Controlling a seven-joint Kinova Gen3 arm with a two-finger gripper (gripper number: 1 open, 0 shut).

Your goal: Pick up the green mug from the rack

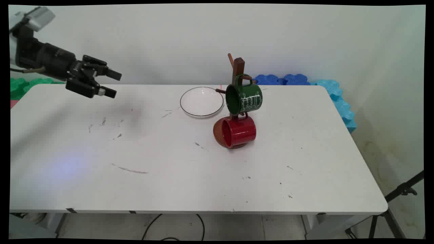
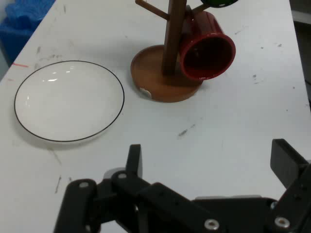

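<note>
The black two-finger gripper (image 1: 113, 83) hangs in the air above the far left part of the white table (image 1: 190, 162), its fingers spread wide and holding nothing; it points toward the right, well apart from everything on the table; in the hand view the two fingers (image 2: 134, 159) rise from the bottom edge with bare tabletop between them. Near the middle of the table's far side lies a white plate with a thin dark rim (image 1: 201, 101), empty; just beside it, to the right, stands a brown wooden mug tree (image 1: 238, 66) on a round base (image 2: 155, 80); a dark green mug with white lettering (image 1: 244, 98) hangs on an upper peg, its mouth turned left; a red mug (image 1: 237, 132) hangs lower, tilted, its mouth also facing left and its body close over the base; behind the table's far edge, blue foam mats (image 1: 284, 79) lie at the right and green ones (image 1: 20, 84) at the left.
</note>
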